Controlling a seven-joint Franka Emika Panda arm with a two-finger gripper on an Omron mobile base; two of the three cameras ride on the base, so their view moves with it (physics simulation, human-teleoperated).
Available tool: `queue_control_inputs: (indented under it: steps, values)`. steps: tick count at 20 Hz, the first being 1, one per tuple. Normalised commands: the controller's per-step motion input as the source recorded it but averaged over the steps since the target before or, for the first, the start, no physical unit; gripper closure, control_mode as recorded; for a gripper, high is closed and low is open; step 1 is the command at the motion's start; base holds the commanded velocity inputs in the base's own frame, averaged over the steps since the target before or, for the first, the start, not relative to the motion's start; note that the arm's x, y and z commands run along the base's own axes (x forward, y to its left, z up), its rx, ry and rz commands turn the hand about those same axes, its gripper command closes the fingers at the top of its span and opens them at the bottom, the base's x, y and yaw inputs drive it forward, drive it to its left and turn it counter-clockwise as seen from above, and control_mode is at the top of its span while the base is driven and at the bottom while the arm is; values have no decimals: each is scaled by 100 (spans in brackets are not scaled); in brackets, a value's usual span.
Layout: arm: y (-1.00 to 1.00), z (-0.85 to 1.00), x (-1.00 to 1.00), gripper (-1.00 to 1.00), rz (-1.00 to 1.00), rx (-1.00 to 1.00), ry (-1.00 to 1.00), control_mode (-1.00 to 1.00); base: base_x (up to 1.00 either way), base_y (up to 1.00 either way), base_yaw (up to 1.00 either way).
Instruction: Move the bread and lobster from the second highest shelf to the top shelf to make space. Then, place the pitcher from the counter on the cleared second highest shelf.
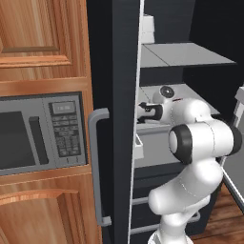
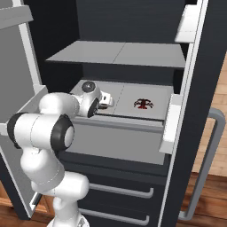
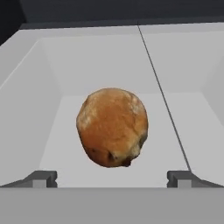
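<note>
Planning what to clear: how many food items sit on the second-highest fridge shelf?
2: a round orange-brown bread just ahead of the gripper, and a dark red lobster on the shelf's right half. The arm may hide more.

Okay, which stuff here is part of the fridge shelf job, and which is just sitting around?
Part of the job:
- bread, just ahead of the open fingers
- lobster, on the second highest shelf
- top shelf, bare

Just there:
- microwave
- fridge door handle

The second shelf [image 2: 128, 95] before me carries the bread [image 3: 112, 127] and the lobster [image 2: 143, 103], well apart.
</note>
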Motion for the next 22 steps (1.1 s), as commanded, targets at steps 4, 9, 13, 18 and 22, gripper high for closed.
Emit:
queue_control_inputs:
  steps: [4,9,13,18,22]
  values:
    - [0,-22,48,-100,0,0,0,-100,0,0,0]
    - [0,-23,46,-100,0,0,0,-100,0,0,0]
    - [0,-23,42,-100,0,0,0,-100,0,0,0]
    - [0,-28,36,100,0,0,0,-100,0,0,0]
    - [0,-18,19,100,0,0,0,-100,0,0,0]
